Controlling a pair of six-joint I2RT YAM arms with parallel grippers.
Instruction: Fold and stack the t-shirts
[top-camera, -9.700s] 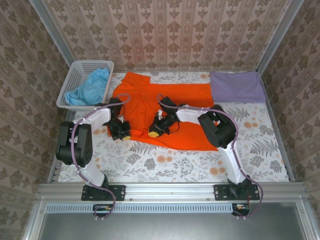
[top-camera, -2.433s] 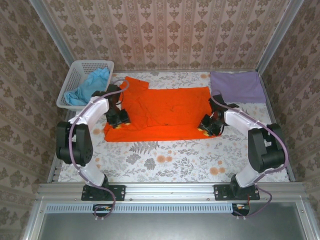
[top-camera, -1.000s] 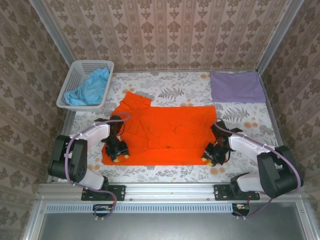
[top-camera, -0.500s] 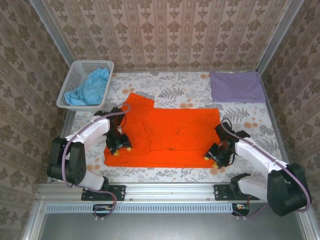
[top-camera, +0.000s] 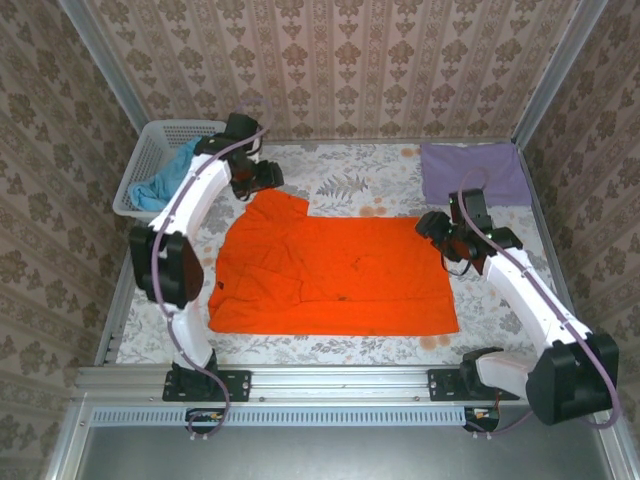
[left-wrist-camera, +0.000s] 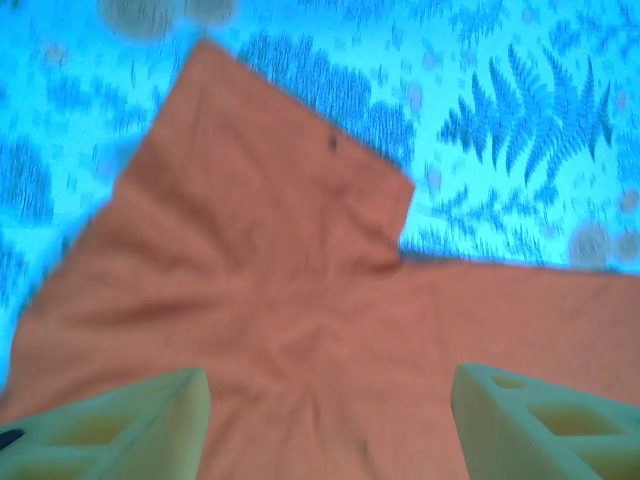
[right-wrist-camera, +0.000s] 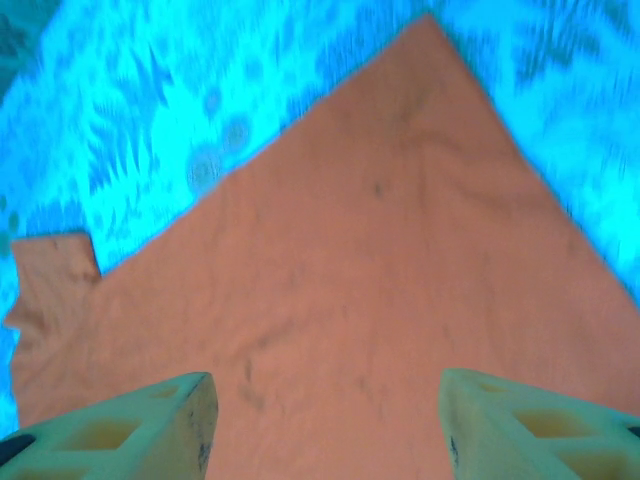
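Orange t-shirt (top-camera: 330, 280): flat on desk (top-camera: 380, 180), centre, near side folded over. Left hand (top-camera: 262, 178): wide, empty, over far sleeve. Right hand (top-camera: 438, 228): wide, empty, over far right corner. Step: first fold done, far side fold pending. Next: both hands pinch one edge, carry across. Blue t-shirt (top-camera: 185, 172): in basket (top-camera: 165, 128). Lavender t-shirt (top-camera: 472, 172): folded, far right

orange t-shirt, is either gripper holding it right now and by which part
Nothing is held. The left gripper and the right gripper are both open, jaws apart and off the orange t-shirt, which lies flat with its near side folded over.
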